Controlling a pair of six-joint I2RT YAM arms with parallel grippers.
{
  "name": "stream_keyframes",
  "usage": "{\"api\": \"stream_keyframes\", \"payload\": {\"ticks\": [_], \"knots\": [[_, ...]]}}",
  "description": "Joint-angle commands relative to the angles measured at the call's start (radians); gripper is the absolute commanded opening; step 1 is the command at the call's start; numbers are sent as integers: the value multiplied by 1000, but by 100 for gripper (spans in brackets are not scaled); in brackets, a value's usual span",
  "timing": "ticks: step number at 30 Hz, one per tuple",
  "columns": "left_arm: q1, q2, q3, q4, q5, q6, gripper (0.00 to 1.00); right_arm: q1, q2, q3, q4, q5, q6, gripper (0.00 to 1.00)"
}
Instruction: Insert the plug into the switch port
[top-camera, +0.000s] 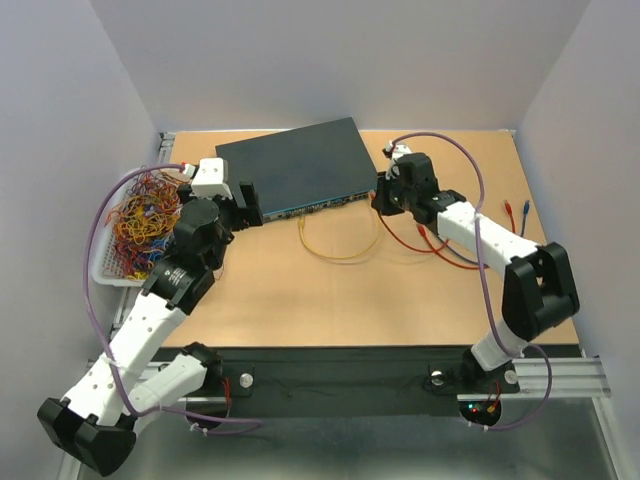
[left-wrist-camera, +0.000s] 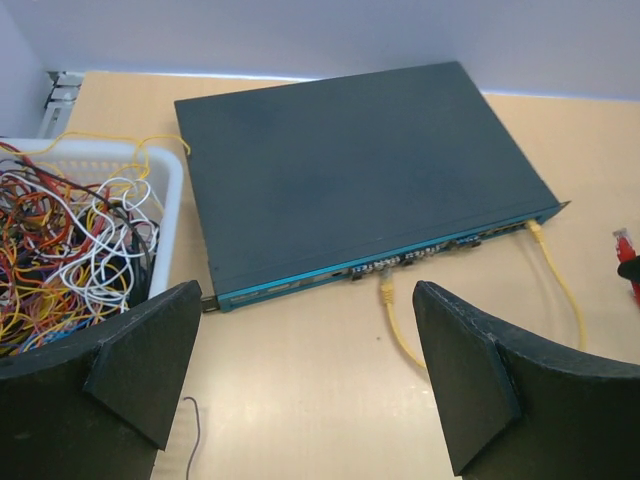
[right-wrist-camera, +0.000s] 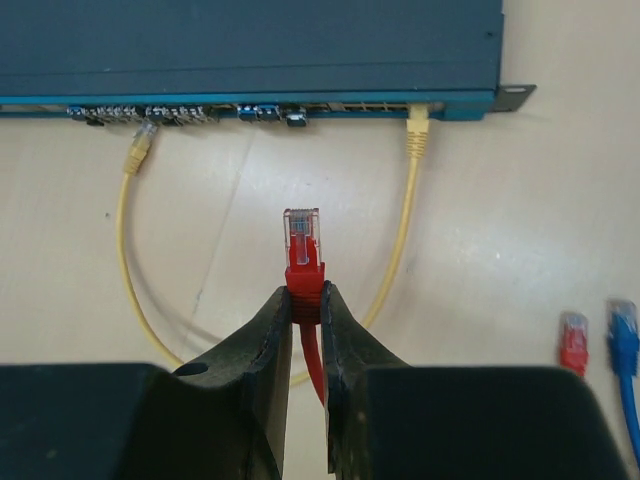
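The switch (top-camera: 295, 165) is a flat dark blue-grey box at the table's back; its socket row (right-wrist-camera: 250, 108) faces the arms. It also shows in the left wrist view (left-wrist-camera: 360, 170). A yellow cable (right-wrist-camera: 125, 250) has both plugs in its ports. My right gripper (right-wrist-camera: 306, 300) is shut on a red plug (right-wrist-camera: 303, 250), clear tip pointing at the socket row, a short way in front of it. In the top view the right gripper (top-camera: 380, 197) sits at the switch's right front corner. My left gripper (left-wrist-camera: 305, 370) is open and empty, in front of the switch's left front corner (top-camera: 248, 205).
A white wire basket (top-camera: 112, 262) full of tangled cables stands at the left, also in the left wrist view (left-wrist-camera: 160, 170). A loose red plug (right-wrist-camera: 573, 340) and blue plug (right-wrist-camera: 622, 330) lie right of the right gripper. Red and blue cables (top-camera: 440, 255) trail on the table.
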Motion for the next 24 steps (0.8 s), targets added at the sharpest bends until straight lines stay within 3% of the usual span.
{"api": "stream_keyframes", "payload": {"ticks": [1,5,13,24], "knots": [[78,1,-39,87,105,38,99,-19,110,87,68,-109,3,0],[108,15,-48,90,173,32,98,-25,213,134,68,-117,9,0],[111,-11,-65,92,174,34,98,-34,358,239,66,-143,17,0],[112,-34,-73,87,177,34,98,-34,468,351,28,-48,36,0]]}}
